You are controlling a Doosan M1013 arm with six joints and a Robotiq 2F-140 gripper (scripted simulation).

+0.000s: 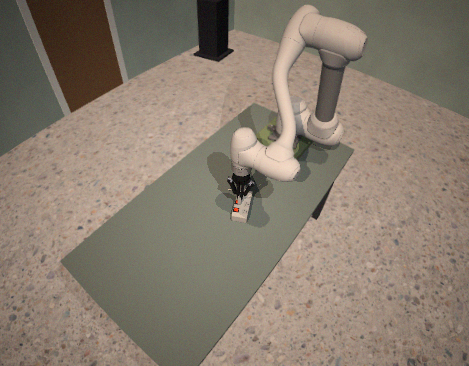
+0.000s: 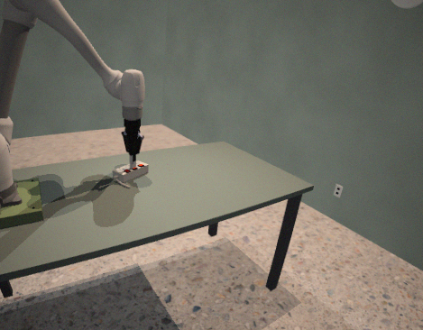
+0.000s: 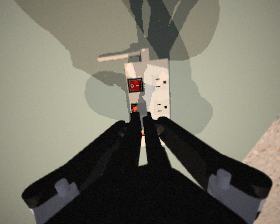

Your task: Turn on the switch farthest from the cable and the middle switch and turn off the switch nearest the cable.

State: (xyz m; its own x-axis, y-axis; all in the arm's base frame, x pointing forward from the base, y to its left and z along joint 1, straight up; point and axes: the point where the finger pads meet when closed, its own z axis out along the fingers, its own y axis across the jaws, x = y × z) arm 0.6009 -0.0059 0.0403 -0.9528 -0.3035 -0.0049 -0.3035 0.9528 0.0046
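The gripper (image 3: 139,117) has its fingers pressed together, holding nothing, with the tips on the middle switch (image 3: 134,107) of the power strip (image 3: 161,92). The strip lies flat on the table (image 1: 155,260), cable (image 3: 122,56) at twelve o'clock. Best to push straight down, gently, so the strip does not slide.

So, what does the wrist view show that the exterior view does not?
Only the wrist view shows the sockets beside the red rocker switch and the shut black gripper tips over the middle switch. Only the exterior view shows the white arm, the black table legs and the wall outlet. Both show the white power strip lying flat on the grey-green table.
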